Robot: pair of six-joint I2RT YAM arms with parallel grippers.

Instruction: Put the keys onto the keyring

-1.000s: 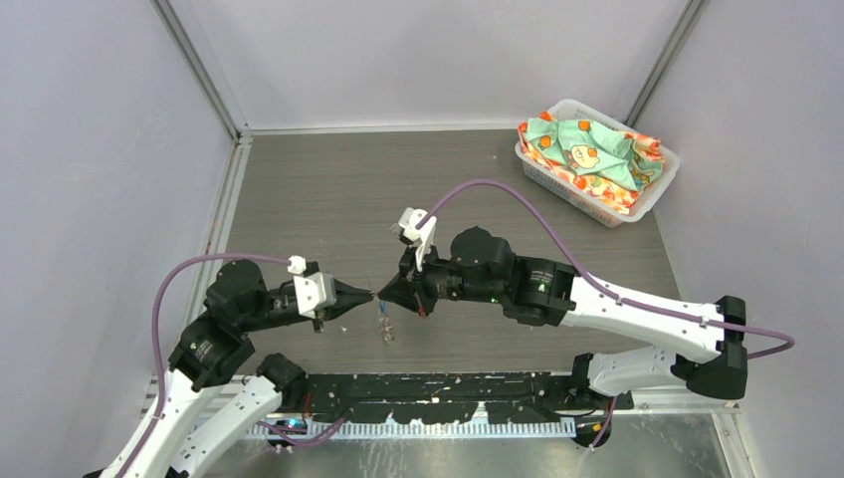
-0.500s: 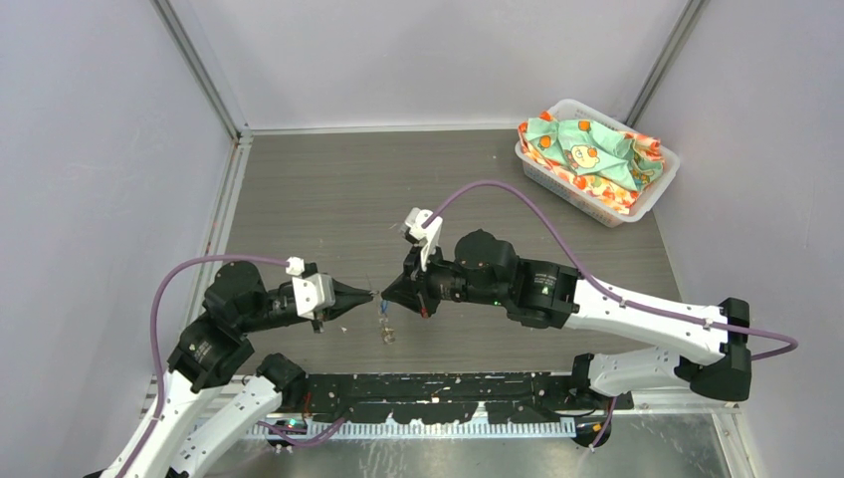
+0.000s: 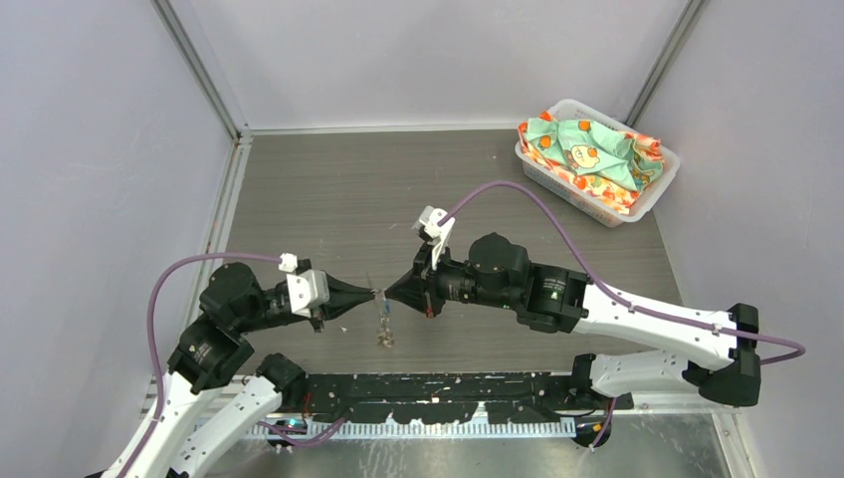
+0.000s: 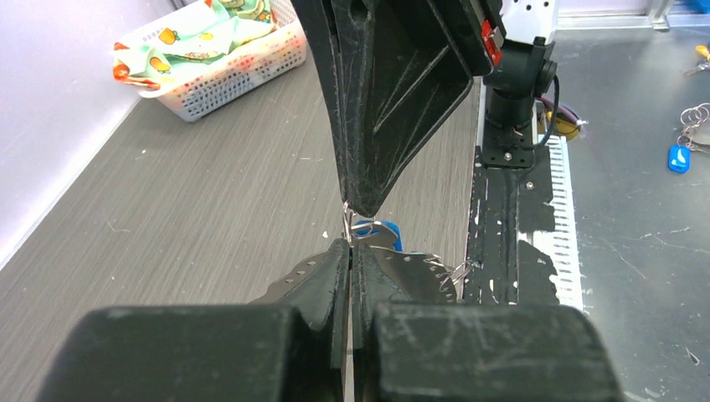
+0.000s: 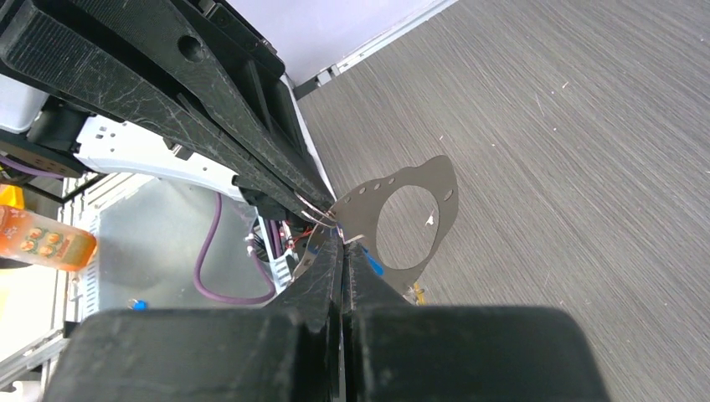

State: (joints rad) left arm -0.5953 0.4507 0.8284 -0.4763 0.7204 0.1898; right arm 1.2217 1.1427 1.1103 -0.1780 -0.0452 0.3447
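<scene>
The right claw (image 3: 389, 293) is nearly level, facing the left claw (image 3: 371, 294).

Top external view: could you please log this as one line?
left end effector: shut on keyring | right end effector: shut on keyring | keys: hanging beneath

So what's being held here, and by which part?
Both the left gripper and right gripper, tip to tip, pinch the keyring at its thin wire top; a blue tag dangles below.

Matt wood-grain table (image 3: 328, 199), shiny metal keyring (image 4: 347, 219), plastic basket (image 4: 234, 79).
</scene>
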